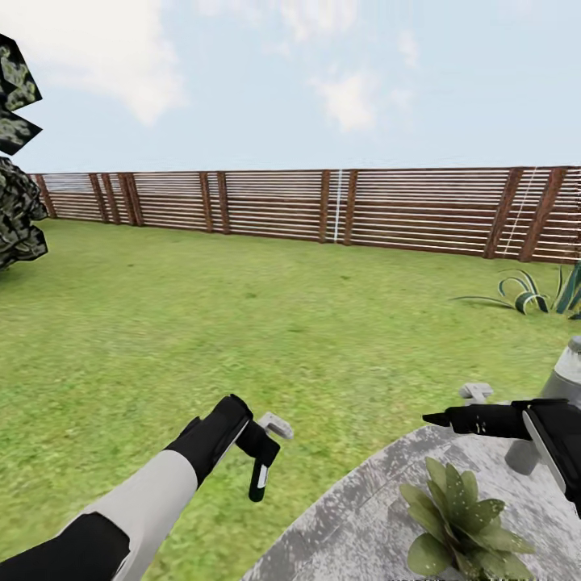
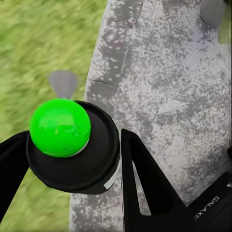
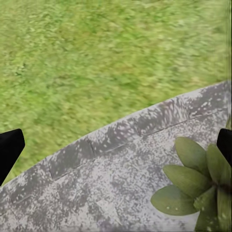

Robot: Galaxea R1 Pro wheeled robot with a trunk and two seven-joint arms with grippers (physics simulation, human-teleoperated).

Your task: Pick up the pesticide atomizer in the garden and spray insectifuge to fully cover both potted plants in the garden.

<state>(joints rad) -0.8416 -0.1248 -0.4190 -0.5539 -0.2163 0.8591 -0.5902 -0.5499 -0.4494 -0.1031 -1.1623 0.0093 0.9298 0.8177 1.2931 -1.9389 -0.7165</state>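
Over the lawn edge beside the grey patio (image 1: 363, 500), the left gripper (image 1: 262, 452) hangs at the end of a lowered arm, pinching the pesticide atomizer (image 1: 260, 472) — slim dark bottle, white band, held roughly upright in the fingers. Left wrist view looks straight down onto it: a bright green dome (image 2: 60, 127) sitting in a black round collar, with a black finger (image 2: 145, 179) flanking it on each side. Probably the bottle's top end seen head-on. Holding it out over the patio rim makes sense as a carry toward the plant; the nozzle does not look aimed at any leaves yet.

Right gripper (image 1: 452, 420) reaches in level above the patio, near the bollard lamp (image 1: 557, 387). Its wrist view shows the two finger tips (image 3: 9, 150) at opposite margins, spread wide, nothing between them — kept free, likely as a spare hand.

One potted plant (image 1: 456, 516) sits on the patio in front of the robot; the right wrist view catches its leaves (image 3: 193, 183) against the curved paving edge. Head view adds what the wrist cameras miss: the slatted fence (image 1: 323, 206), an agave (image 1: 532, 294) far right, a dark tree (image 1: 16, 161) at left. Spraying looks not yet started.
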